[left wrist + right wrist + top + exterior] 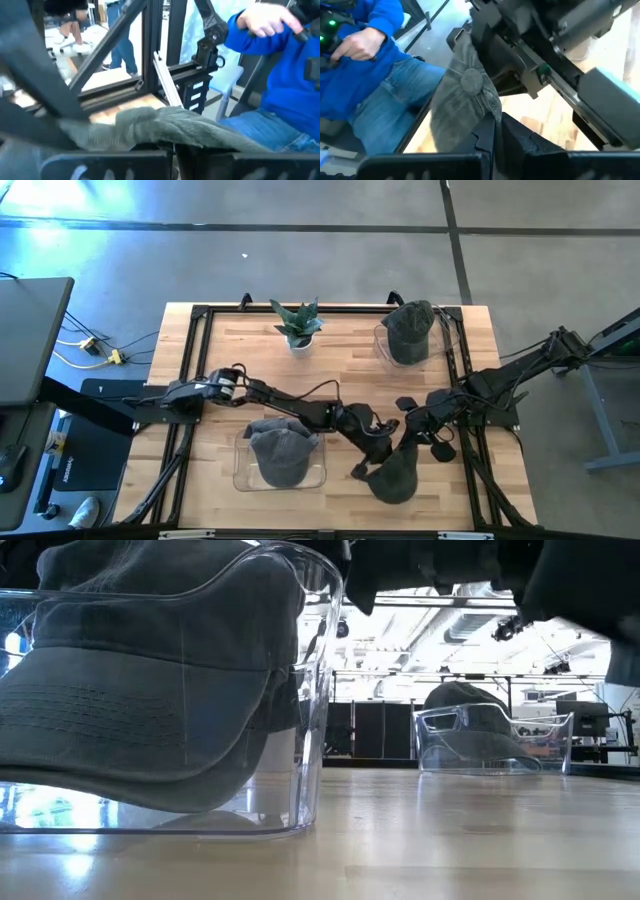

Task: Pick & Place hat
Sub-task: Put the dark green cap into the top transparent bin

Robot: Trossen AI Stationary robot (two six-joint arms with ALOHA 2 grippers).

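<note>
Three hats are seen from above on the table (230, 330): one in the clear bin (240, 470) at the near left, one in the far bin (381, 345) at the far right, and the held hat (393, 472) at the near right, just beside the near bin. Both arms are joined over it. The left gripper (372, 448) is closed on the upper left edge of the held hat, and the right gripper (412, 428) is closed on its top. A small plant (297, 325) is placed at the far middle.

From table height, the near hat (130, 710) is shown large inside its clear bin (312, 720) at the left. The far bin (495, 745) with the far hat (462, 700) is set well back at the right. Dark hat cloth and arm parts are hung along the top edge, clear of the tabletop.

In the left wrist view, the held hat (170, 127) is pinched flat between the shut fingers (120, 167). A person in a blue sleeve (257, 42) and jeans is seated beyond the table frame.

In the right wrist view, the crown of the held hat (467, 85) is gripped below the button by the shut fingers (485, 137), with the left arm close alongside. The person's hand (365, 46) is seen past the table edge.
</note>
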